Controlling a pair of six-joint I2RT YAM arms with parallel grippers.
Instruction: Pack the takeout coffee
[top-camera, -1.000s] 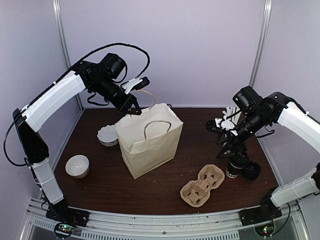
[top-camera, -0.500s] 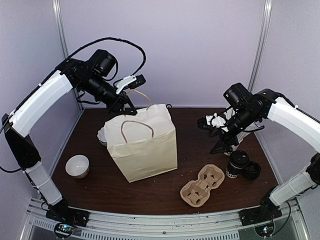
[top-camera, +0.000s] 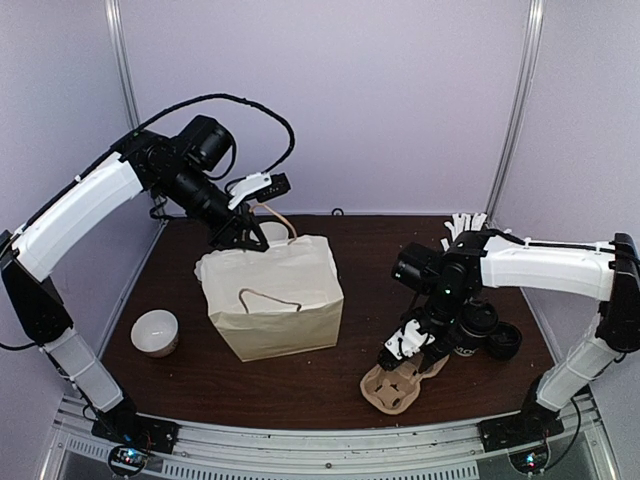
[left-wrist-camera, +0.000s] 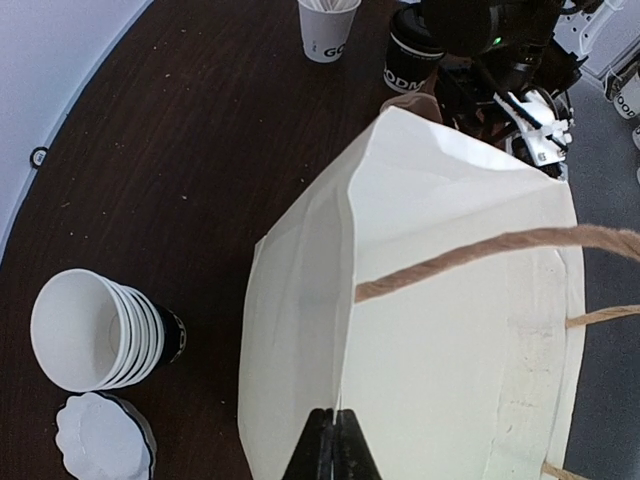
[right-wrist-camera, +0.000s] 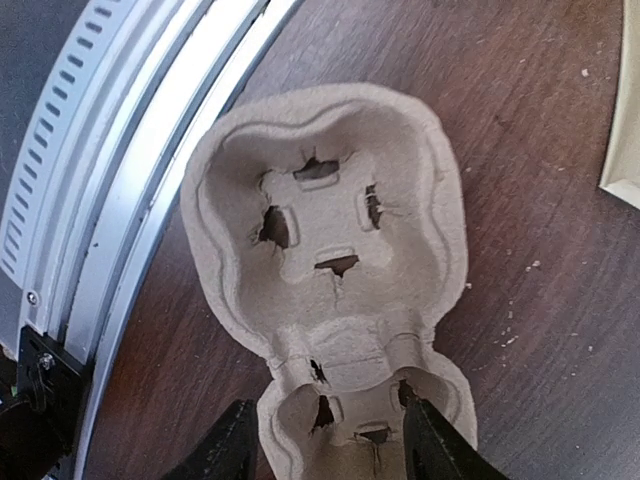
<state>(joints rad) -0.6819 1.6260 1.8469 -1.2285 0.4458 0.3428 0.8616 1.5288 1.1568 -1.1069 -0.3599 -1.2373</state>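
The takeout coffee (top-camera: 478, 325), a black lidded cup with white lettering, stands at the right, partly behind my right arm; in the left wrist view the coffee (left-wrist-camera: 410, 52) is at the top. The cream paper bag (top-camera: 272, 300) stands at centre left. My left gripper (top-camera: 243, 235) is shut on the back rim of the bag (left-wrist-camera: 450, 330), the fingertips (left-wrist-camera: 325, 445) pinching the paper. My right gripper (top-camera: 405, 345) hangs low over the moulded pulp cup carrier (top-camera: 395, 388). It is open (right-wrist-camera: 330, 445), its fingers on either side of one well of the carrier (right-wrist-camera: 325, 240).
A white cup of sticks (left-wrist-camera: 328, 25) stands beside the coffee. A stack of unlidded cups (left-wrist-camera: 95, 330) and a scalloped white dish (left-wrist-camera: 100, 450) sit behind the bag. A white bowl (top-camera: 155, 332) is at the front left. A black round piece (top-camera: 503, 340) lies right of the coffee. The metal rail (right-wrist-camera: 120, 200) runs close to the carrier.
My right arm left the spot above the coffee and dropped forward onto the carrier, its jaws narrowing. My left arm pulled the bag's top leftward and toward the front.
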